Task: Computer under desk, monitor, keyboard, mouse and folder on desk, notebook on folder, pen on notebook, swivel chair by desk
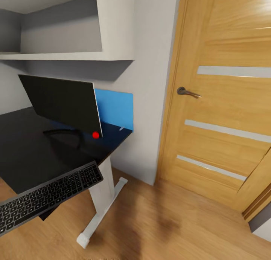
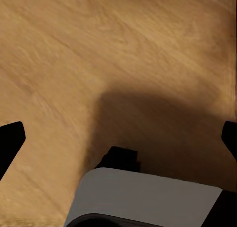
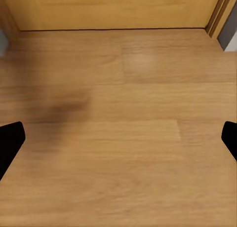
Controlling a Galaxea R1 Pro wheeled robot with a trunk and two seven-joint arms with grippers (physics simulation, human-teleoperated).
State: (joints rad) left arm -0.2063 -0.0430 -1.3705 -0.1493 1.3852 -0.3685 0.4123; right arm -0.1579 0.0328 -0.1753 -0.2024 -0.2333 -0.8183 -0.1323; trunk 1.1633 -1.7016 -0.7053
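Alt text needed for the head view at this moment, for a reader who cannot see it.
A glossy black desk holds a black monitor with a red dot at its lower corner, and a slim keyboard overhangs the desk's front edge. A blue panel stands behind the monitor against the grey wall; a wooden door with a handle is at right.

Monitor [image 1: 64,101] on desk [image 1: 26,154]; keyboard [image 1: 47,196] overhanging edge.

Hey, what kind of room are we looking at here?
Probably a home office corner or bedroom: a black desk with a monitor and keyboard, beside a wooden door on plank flooring.
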